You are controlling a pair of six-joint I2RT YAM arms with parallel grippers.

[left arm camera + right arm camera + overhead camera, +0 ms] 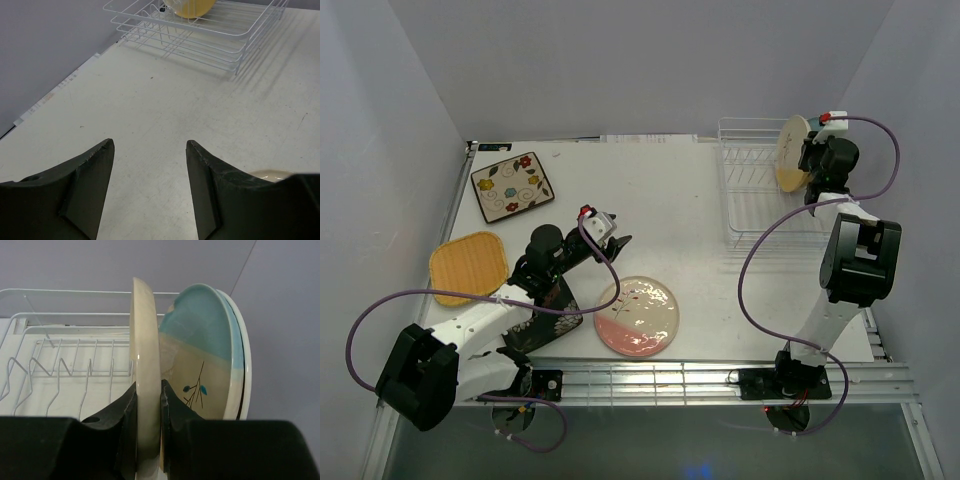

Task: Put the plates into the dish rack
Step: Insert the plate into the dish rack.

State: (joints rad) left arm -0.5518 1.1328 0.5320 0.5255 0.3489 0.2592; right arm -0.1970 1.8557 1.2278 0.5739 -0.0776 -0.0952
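Plate (145,330) upright in right hand (148,387), over dish rack (75,330)

A robot lab cell: plain grey walls (620,60) box in a white table (660,200) with aluminium mounting rails (670,378).

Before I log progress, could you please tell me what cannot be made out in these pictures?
Top view: the left arm covers most of the black floral plate.
Right wrist view: the held plate sits edge-on in the right hand, so its face is unseen.
Right wrist view: the rearmost plate shows only a rim behind the blue-half plate.
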